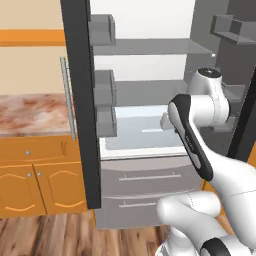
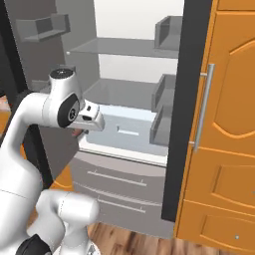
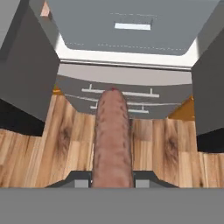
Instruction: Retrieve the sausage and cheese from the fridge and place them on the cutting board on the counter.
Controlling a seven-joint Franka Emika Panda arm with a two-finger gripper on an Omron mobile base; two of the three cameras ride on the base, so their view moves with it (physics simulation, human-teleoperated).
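Claw (image 3: 112, 178) grips sausage (image 3: 112, 140) before open fridge's closed drawers; no readable writing anywhere.

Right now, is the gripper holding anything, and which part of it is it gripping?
Yes. The gripper is shut on the sausage, clamped at one end; the rest sticks out ahead of the fingers, toward the fridge drawers.

floor: you see brown wood floor (image 1: 45, 235) at 6 o'clock | wall: plain tan wall (image 1: 30, 70) at 10 o'clock | cupboards: orange cabinets (image 1: 35, 185) at 8 o'clock
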